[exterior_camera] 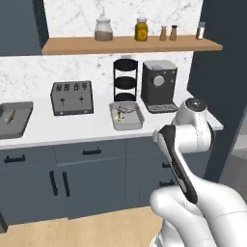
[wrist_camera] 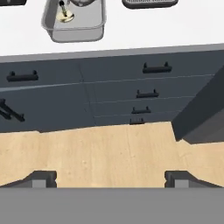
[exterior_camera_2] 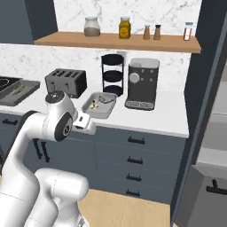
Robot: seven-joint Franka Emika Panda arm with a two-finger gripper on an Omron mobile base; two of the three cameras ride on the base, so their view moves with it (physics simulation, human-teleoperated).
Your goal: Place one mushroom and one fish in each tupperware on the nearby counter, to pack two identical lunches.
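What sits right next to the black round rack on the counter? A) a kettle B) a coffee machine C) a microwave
B: a dark coffee machine stands beside the black rack on the white counter, with a grey tray in front of them.

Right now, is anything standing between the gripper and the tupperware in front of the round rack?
Nothing visible does. The open gripper hangs over bare floor before the cabinets; the tupperware sits near the counter edge, with the toaster and coffee machine off to its sides.
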